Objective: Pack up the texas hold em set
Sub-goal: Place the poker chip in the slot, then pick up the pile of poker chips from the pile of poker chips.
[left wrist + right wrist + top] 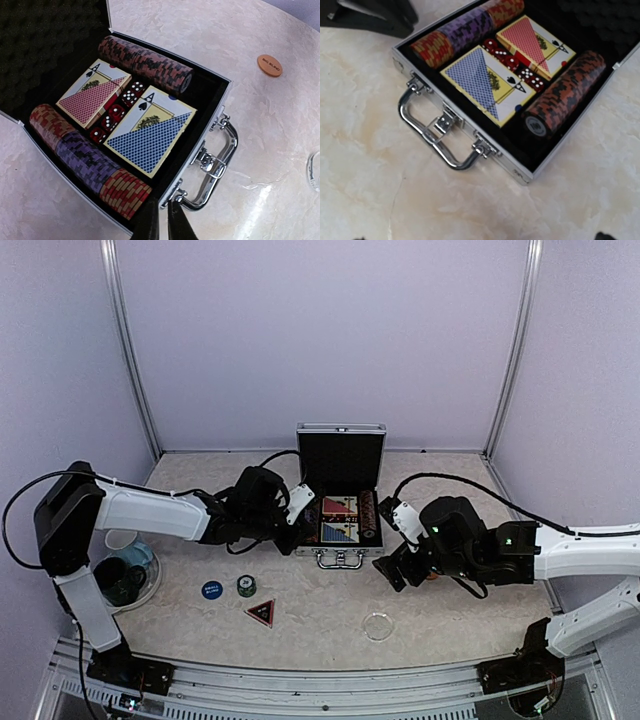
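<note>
Lying open ahead of the left gripper (163, 216), whose fingers are together and empty, the briefcase (341, 458) holds both decks (150, 136). The blue button (211, 589) and triangle marker (260, 612) wait outside, and the right gripper (398, 558) gapes.

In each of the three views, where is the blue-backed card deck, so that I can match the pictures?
Top external: blue-backed deck at picture centre, in the near half of the open case.
Left wrist: blue-backed deck at centre, lower right of the dice.
Right wrist: blue-backed deck at upper centre, lower left of the dice.
Shared landmark: the chrome handle, nearest this deck.
</note>
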You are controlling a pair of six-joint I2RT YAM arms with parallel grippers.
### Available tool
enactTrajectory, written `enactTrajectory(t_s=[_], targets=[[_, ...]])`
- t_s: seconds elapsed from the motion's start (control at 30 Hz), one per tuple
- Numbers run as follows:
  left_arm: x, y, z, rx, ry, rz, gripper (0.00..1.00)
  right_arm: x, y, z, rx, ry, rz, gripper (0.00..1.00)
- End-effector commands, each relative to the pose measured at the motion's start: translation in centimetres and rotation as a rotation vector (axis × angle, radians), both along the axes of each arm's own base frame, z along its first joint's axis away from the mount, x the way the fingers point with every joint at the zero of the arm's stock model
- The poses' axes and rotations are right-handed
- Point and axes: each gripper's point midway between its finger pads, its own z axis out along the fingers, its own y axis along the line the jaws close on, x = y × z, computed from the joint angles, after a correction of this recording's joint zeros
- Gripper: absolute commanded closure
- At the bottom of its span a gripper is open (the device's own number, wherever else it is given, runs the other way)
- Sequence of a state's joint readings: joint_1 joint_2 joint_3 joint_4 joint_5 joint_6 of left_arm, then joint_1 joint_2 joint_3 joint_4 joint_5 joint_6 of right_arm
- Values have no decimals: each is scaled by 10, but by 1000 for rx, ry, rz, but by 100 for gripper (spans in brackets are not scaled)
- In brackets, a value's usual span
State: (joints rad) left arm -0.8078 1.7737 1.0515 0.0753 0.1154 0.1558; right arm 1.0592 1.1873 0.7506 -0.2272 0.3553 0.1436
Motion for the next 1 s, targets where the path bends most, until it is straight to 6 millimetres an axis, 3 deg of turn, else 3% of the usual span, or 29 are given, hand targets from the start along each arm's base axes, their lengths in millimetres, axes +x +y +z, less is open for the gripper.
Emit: enactTrajectory(t_s=[0.0, 0.2, 0.6, 0.8, 0.97], targets=[[-13, -1, -13, 7, 72, 0, 96, 4, 4, 10, 27, -15, -1, 1], [-16, -5, -31, 23, 119, -18, 100, 5, 7, 9, 23, -11, 3, 1], [5, -1, -63, 38, 193, 40, 100, 3, 3, 12, 26, -9, -8, 1], [17, 3, -58, 25, 169, 89, 100, 4, 4, 9, 26, -3, -8, 1], [24, 3, -42, -5, 133, 101, 100, 4, 6, 7, 22, 1, -7, 1]])
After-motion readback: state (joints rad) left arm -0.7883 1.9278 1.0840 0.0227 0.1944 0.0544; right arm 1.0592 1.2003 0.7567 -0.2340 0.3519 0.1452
